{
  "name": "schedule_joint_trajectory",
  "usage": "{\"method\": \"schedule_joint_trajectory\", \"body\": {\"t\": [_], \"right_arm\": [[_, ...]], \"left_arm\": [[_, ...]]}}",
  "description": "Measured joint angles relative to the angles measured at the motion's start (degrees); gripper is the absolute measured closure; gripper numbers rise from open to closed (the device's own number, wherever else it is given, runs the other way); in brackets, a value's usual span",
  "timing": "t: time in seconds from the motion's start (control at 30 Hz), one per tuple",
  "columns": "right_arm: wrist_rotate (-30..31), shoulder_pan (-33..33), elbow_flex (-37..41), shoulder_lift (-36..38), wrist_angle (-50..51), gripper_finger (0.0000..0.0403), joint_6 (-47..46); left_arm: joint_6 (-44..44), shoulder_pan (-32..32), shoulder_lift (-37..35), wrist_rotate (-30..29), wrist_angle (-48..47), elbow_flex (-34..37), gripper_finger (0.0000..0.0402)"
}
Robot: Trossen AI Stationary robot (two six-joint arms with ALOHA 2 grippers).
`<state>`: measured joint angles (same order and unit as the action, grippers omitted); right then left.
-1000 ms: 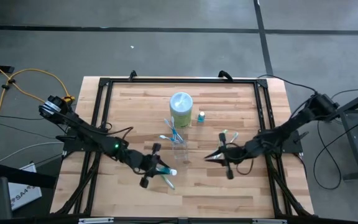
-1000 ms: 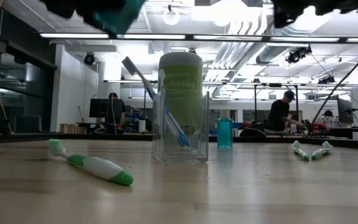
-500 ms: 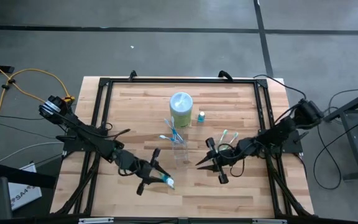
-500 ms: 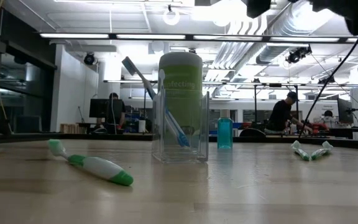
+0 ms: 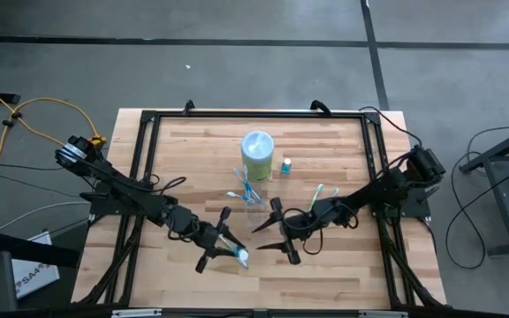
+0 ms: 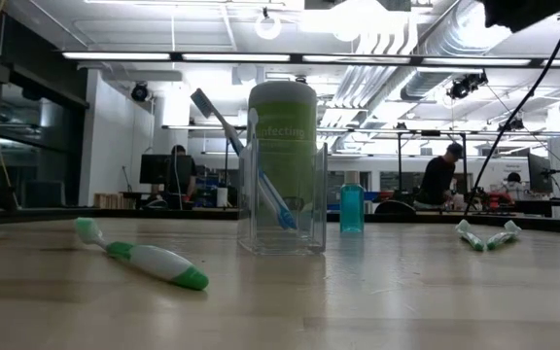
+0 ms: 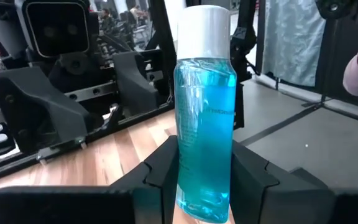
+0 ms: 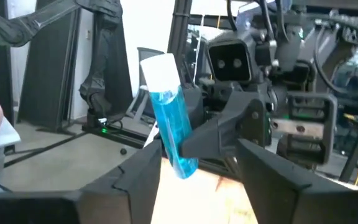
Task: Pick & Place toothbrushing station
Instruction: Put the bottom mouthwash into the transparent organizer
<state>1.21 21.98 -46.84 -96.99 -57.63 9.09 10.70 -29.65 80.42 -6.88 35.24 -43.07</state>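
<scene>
Blue-liquid clear bottle with white cap (image 7: 205, 112) pinched upright in left gripper (image 5: 222, 248), above table's near middle. Right gripper (image 5: 269, 235) just beside, fingers spread wide, facing bottle. Handover likely. Risk: left releases early, bottle drops; slick plastic may slip.

Table (image 5: 201, 146): pale wood planks, smooth, faint sheen in the low view. Frame around table (image 5: 144, 150): black metal, matt. Tumbler (image 6: 282, 199): clear hard plastic, glossy. Canister (image 6: 282, 122) behind it: pale green, smooth, satin label. Toothbrush (image 6: 149, 259) lying on the wood: white and green plastic, glossy handle. Bottle (image 7: 205, 118) held in the left gripper (image 7: 205, 186): clear plastic over blue liquid, glossy, with matt white plastic cap. Both grippers' fingers (image 8: 272, 168): dark plastic, matt, lightly textured. Floor (image 5: 254, 75): grey concrete, dull.
</scene>
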Motion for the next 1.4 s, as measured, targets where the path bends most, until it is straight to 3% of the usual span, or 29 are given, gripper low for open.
{"method": "schedule_joint_trajectory", "body": {"t": [0.4, 0.9, 1.4], "right_arm": [[-4.79, -0.39, -2.94, -0.04, 0.46, 0.0185, 3.16], [-4.8, -2.38, -3.27, -0.04, 0.37, 0.0185, 4.71], [-9.31, -6.06, -3.27, -0.02, -0.5, 0.0185, 4.28]], "left_arm": [[2.58, 0.7, 0.02, 2.4, 3.08, 0.0, 0.03], [1.82, 7.66, 0.02, 9.93, 3.61, 0.0, 0.03], [1.74, 13.67, 0.02, 15.58, 3.36, 0.0, 0.03]]}}
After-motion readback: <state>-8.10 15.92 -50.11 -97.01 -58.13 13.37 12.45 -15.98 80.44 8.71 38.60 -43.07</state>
